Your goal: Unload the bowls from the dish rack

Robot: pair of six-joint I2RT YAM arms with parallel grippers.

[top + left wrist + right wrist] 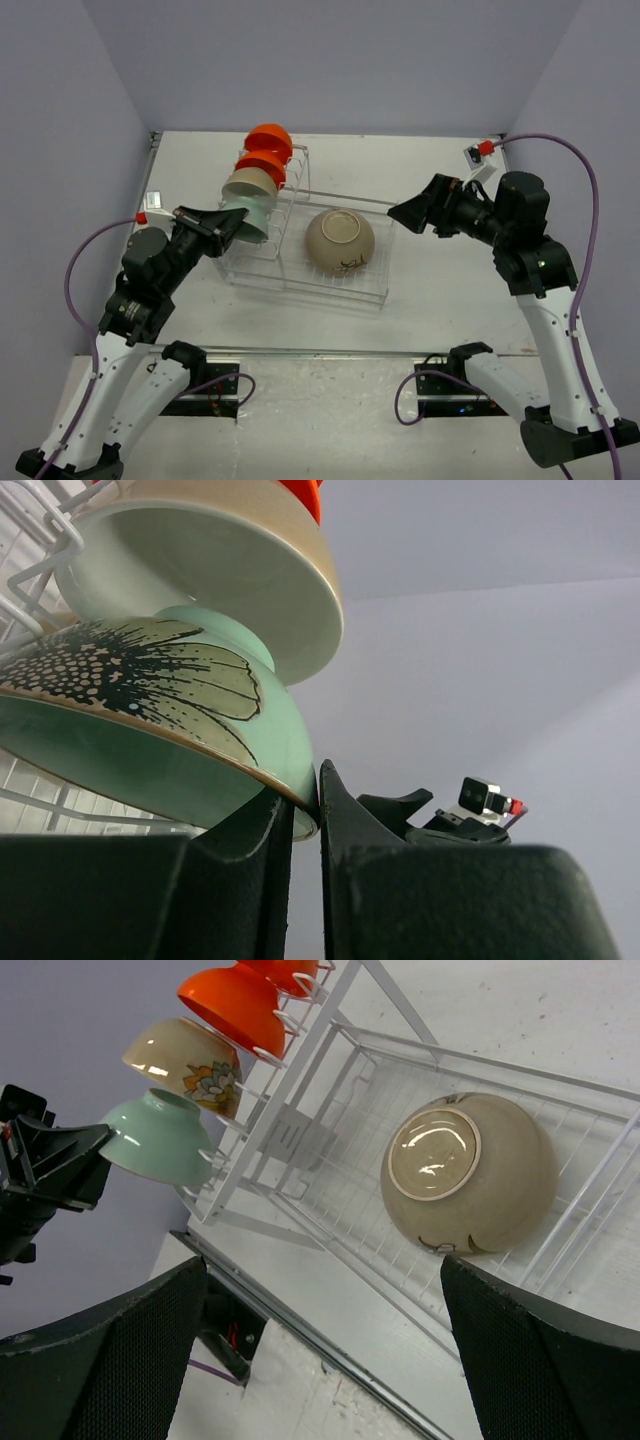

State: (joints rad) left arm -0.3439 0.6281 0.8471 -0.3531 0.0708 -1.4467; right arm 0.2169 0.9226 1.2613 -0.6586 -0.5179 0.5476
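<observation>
White table [450,300], dish rack [300,275], left jaws pinching mint-green bowl [150,740] by rim, right jaws wide, empty

left end effector [239,223] at mint bowl [258,214]; tan bowl [340,241] in rack [372,287]

Rim of the mint bowl [150,750] was partly hidden between the jaws of the left gripper [306,805], near orange bowl [305,492] and dish rack [30,540] were cut by left wrist frame edges, far orange bowl [290,970] was cropped at the right wrist view's top, and tan bowl [470,1175] markings were too small to make out.
</observation>
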